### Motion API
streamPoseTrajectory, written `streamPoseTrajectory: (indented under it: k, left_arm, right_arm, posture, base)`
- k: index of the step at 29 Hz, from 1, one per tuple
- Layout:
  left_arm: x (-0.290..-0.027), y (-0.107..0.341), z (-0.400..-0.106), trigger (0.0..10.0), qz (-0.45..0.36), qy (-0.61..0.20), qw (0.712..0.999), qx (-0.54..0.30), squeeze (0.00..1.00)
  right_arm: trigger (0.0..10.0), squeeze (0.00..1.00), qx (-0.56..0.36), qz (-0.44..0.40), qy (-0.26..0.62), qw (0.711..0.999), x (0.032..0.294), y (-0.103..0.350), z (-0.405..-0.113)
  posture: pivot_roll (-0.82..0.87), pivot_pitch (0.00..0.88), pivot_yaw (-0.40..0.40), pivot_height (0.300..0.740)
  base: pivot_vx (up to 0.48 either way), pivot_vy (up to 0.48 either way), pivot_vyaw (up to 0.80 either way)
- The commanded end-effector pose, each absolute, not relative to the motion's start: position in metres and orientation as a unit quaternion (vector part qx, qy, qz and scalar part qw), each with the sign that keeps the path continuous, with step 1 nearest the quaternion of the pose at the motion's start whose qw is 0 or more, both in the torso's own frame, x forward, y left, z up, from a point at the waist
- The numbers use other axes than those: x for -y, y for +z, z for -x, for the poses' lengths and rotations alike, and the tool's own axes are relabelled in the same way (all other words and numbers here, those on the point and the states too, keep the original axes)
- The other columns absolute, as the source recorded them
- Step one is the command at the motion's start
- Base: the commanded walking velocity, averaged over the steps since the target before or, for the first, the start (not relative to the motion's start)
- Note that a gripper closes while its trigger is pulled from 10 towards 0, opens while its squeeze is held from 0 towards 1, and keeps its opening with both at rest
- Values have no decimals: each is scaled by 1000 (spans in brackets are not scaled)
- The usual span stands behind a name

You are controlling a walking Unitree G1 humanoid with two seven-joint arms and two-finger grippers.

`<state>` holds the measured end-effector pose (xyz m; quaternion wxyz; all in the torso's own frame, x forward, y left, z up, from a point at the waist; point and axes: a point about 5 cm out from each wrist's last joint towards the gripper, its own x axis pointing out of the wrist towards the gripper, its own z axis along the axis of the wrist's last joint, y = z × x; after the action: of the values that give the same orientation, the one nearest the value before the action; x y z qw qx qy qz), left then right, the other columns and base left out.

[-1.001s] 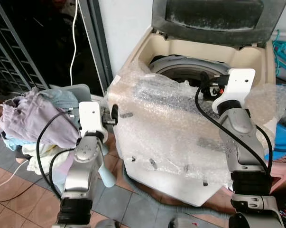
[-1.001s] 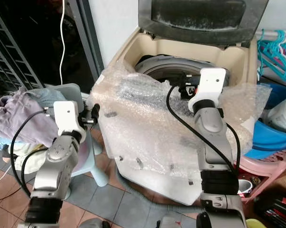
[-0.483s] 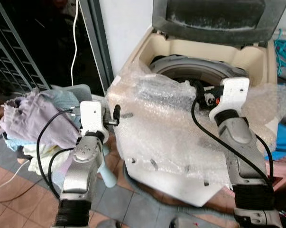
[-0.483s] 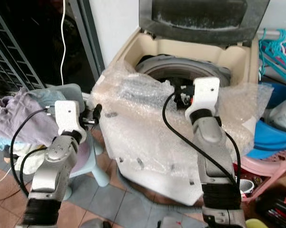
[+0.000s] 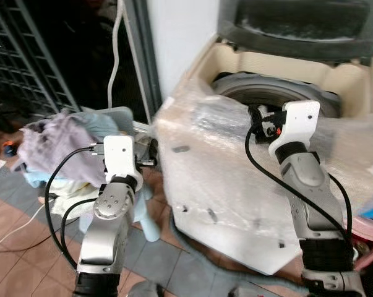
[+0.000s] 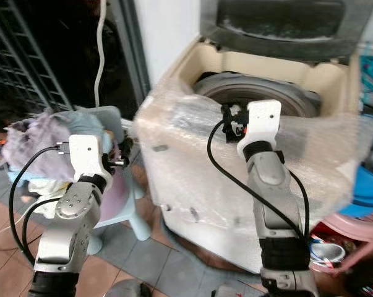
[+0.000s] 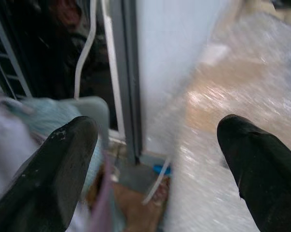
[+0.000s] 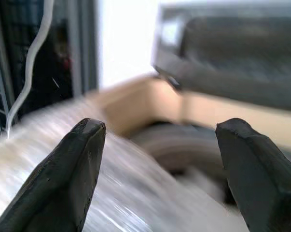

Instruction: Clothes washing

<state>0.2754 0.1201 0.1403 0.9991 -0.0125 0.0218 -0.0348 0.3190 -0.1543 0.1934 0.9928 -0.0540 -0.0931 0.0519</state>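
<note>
A beige top-loading washing machine [image 5: 279, 68] stands with its dark lid [image 5: 297, 25] raised, and its drum ring [image 5: 270, 90] shows inside. Bubble wrap [image 5: 223, 167] covers its front and top edge. A pile of lilac and pale-blue clothes [image 5: 56, 139] lies on a light-blue stool [image 5: 118, 117] to the left. My left gripper [image 5: 150, 158] hangs between the pile and the machine's left corner. It is open [image 7: 157, 140] with nothing between its fingers. My right gripper [image 5: 255, 119] is over the wrapped front rim by the drum, also open [image 8: 159, 130] and empty.
A dark doorway with a metal grille [image 5: 31, 55] and a hanging white cable [image 5: 115, 55] lies behind the stool. A pink basin [image 6: 353, 238] and blue tub [image 6: 372, 185] sit right of the machine. Tiled floor [image 5: 25, 260] runs in front.
The whole picture has shifted right and blurred, so the camera has moved. My right gripper has drawn left along the machine's rim. The left arm has kept its pose.
</note>
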Motion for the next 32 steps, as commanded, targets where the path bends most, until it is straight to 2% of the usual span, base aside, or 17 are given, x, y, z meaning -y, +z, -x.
streamPoseTrajectory:
  k: [1,5,8,10,13,17,24,28,32]
  left_arm:
    - [-125,143,-274,10000,8,-23,999,-22,0]
    - [-133,136,-271,10000,9,4,999,-34,0]
    - [-132,135,-270,10000,10,2,999,-36,0]
    - [-128,134,-274,10000,6,-4,999,-35,0]
    - [-125,134,-277,10000,8,-4,999,-37,0]
    - [-124,135,-280,10000,5,0,999,-31,0]
    - [-128,132,-276,10000,0,7,1000,-26,0]
    - [-131,133,-274,10000,-13,15,1000,-19,0]
    - [-138,138,-273,10000,-7,20,1000,-3,0]
  right_arm:
    - [10000,0,114,85,50,989,144,201,-324]
    - [10000,0,121,117,71,983,137,204,-328]
    - [10000,0,116,105,72,985,138,206,-327]
    - [10000,0,116,114,41,986,145,203,-325]
    - [10000,0,102,76,74,989,144,197,-322]
    - [10000,0,123,69,104,984,140,200,-314]
    - [10000,0,97,76,89,988,141,187,-313]
    - [10000,0,66,33,99,992,135,173,-311]
    - [10000,0,50,57,151,986,123,164,-303]
  posture:
    - [7,29,46,740]
    - [-11,11,55,740]
    - [-15,3,59,740]
    - [-18,2,62,740]
    - [-35,6,68,740]
    - [-39,10,76,740]
    - [-21,5,74,740]
    - [-12,1,70,740]
    - [-15,7,87,740]
  base:
    - [0,480,0]
    - [0,480,0]
    - [0,480,0]
    - [0,480,0]
    - [0,480,0]
    - [0,480,0]
    - [0,480,0]
    - [0,0,0]
    - [0,0,0]
